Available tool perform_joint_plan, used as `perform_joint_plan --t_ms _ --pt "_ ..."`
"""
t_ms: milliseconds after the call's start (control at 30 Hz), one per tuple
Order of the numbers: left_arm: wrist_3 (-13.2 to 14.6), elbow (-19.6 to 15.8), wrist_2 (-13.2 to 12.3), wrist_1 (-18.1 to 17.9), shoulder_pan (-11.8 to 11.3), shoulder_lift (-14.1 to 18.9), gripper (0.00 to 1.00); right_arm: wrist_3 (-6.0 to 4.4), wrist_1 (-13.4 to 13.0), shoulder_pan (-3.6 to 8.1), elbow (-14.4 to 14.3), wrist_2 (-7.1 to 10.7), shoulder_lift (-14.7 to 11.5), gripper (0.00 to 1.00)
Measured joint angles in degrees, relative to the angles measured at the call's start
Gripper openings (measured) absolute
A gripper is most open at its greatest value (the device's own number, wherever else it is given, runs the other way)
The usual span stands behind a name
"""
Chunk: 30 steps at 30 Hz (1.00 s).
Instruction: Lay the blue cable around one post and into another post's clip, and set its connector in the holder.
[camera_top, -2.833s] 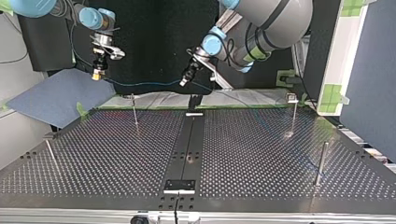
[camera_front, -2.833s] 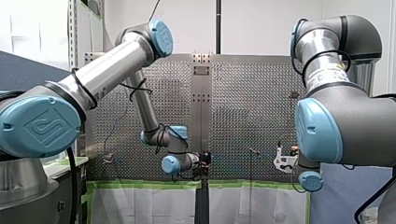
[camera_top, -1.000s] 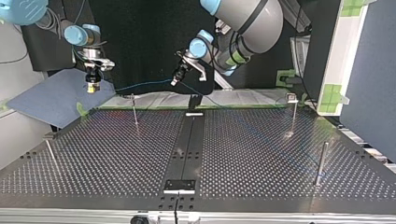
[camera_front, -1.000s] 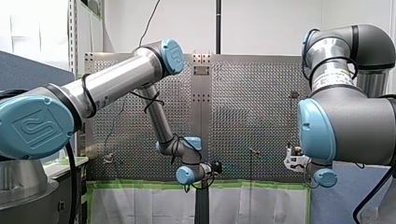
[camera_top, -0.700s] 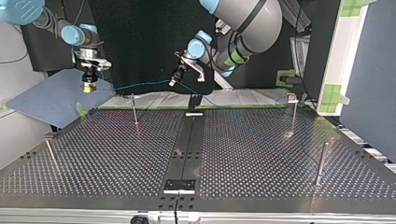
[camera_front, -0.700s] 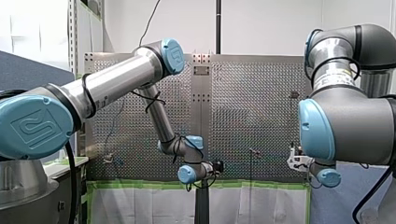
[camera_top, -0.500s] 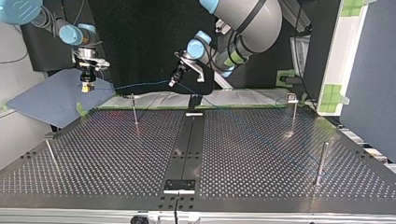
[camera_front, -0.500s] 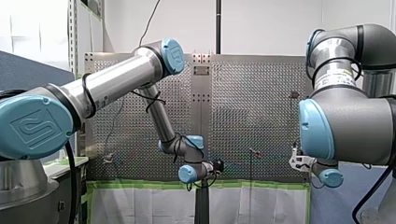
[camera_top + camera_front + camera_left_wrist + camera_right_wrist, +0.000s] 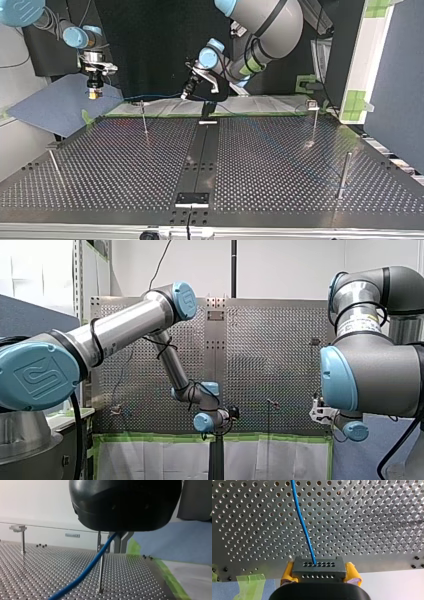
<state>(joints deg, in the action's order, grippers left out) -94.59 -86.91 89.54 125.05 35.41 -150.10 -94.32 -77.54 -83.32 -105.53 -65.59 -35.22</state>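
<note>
The robot's right gripper hangs past the tabletop's far edge at the top view's left. It pinches the black connector between its yellow pads. The blue cable leaves the middle of the connector's hole-dotted face. In the right wrist view it runs straight ahead over the perforated plate.

Toward the middle of the far edge, the left gripper is closed on the cable farther along. The stretch between the two grippers hangs in the air, nearly level. In the top view that stretch passes just above the tip of a thin post standing near the far edge.

The left wrist view shows the cable coming out from between the metal fingers. From there it slopes down over the tabletop and crosses in front of a post; whether the two touch cannot be told.

A second post, carrying a clip on top, stands well apart at the top view's right, and the cable is not in it. The connector is held in the air, off the tabletop.
</note>
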Motion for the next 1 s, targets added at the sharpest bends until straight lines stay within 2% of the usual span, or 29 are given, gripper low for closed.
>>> perform_joint_plan --t_ms 1000 --pt "-1.0 4.6 0.3 2.5 -2.5 -1.4 0.00 -0.60 0.2 -0.02 2.3 0.13 0.3 0.24"
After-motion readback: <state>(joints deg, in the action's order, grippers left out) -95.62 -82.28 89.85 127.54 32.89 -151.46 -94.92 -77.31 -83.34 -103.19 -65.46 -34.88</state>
